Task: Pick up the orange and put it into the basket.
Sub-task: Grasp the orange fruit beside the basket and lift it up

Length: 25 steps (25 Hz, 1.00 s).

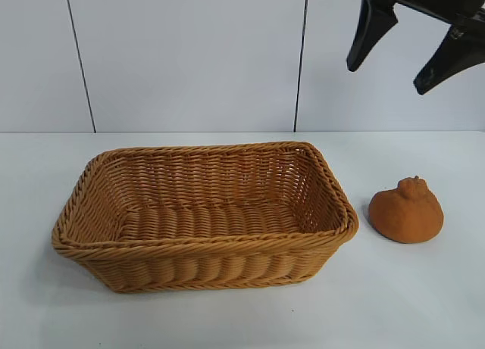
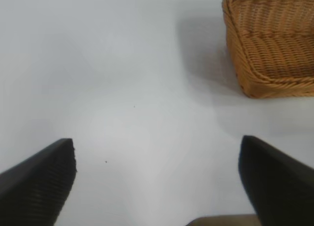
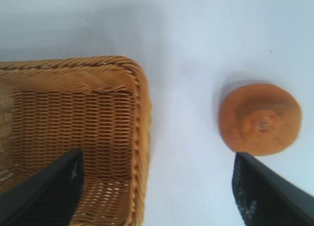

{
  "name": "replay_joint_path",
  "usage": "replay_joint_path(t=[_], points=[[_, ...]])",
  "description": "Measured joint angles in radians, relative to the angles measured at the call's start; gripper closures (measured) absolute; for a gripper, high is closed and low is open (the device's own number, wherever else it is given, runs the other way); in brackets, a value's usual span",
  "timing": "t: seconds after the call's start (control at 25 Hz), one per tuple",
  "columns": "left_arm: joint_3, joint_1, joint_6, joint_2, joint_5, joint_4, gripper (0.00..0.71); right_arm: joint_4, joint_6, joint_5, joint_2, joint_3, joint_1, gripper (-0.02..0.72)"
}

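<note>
Wicker basket (image 1: 204, 247) sits empty mid-table; the orange (image 1: 406, 210) lies just beside its right end, untouched. Your right gripper (image 1: 405, 46) hangs high above, jaws wide and holding nothing, so you're at the approach step. Next, bring it down squarely over the orange. Left gripper (image 2: 157, 179) waits wide apart, clear of the basket.

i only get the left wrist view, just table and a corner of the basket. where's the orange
Observer: The orange sits on the table, just off the basket's right end, apart from it.
Operator: anything in the basket
Observer: Nothing; its inside shows only bare weave.
Operator: where's the right gripper
Observer: The right gripper hangs open, high above the orange, holding nothing.
</note>
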Motion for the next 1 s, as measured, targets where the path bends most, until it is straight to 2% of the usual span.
replay_joint_path(t=[0.32,0.76,0.84,0.88,1.0], points=[[0.000,0.000,-0.003,0.000,0.000,0.001,0.067,-0.003,-0.005,-0.008,0.133,0.000,-0.026,0.136],[0.000,0.000,-0.006,0.000,0.000,0.001,0.067,0.008,-0.009,-0.102,0.402,0.000,-0.026,0.139],[0.000,0.000,-0.006,0.000,0.000,0.001,0.067,0.011,-0.010,-0.103,0.415,0.000,-0.026,0.185],[0.000,0.000,-0.006,0.000,0.000,0.001,0.067,0.011,-0.010,-0.105,0.415,0.000,-0.026,0.239],[0.000,0.000,-0.006,0.000,0.000,0.001,0.067,0.012,-0.023,-0.106,0.409,0.000,-0.026,0.487]])
